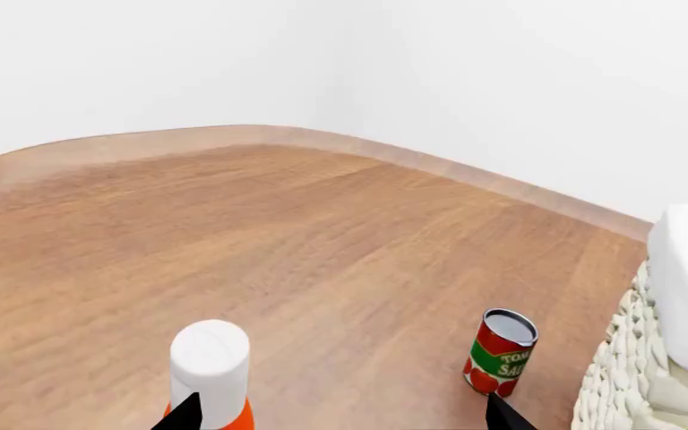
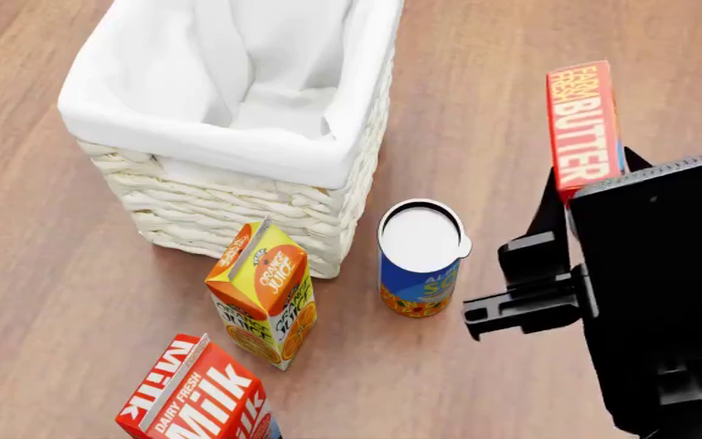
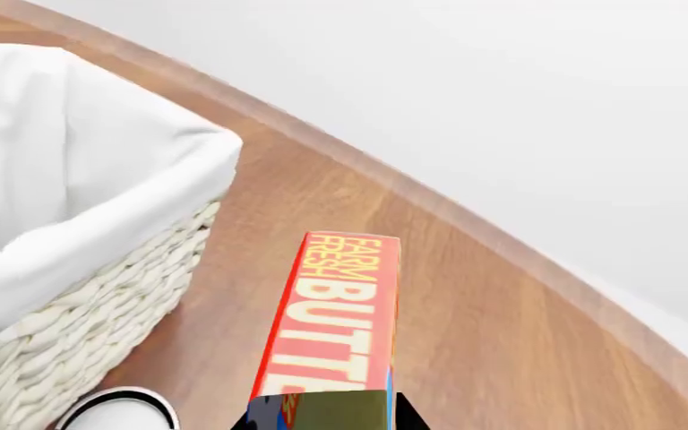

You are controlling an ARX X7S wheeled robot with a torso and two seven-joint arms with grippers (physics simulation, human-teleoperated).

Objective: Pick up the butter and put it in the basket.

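The butter (image 2: 583, 128), a slim red box with white lettering, hangs above the wooden floor to the right of the basket (image 2: 205, 137). My right gripper (image 3: 326, 417) is shut on the box's near end, and the rest of the butter (image 3: 334, 322) sticks out ahead of it. In the right wrist view the basket (image 3: 69, 269), woven and cloth-lined, sits beside the box and apart from it. My left gripper (image 1: 344, 417) is open over bare floor with nothing between its fingertips. It does not show in the head view.
A juice carton (image 2: 266, 293), a milk carton (image 2: 198, 398) and a blue can with a white lid (image 2: 422, 256) stand in front of the basket. Near the left gripper are a tomato sauce can (image 1: 500, 352), a white-capped orange bottle (image 1: 210, 372) and the basket's wall (image 1: 631, 376).
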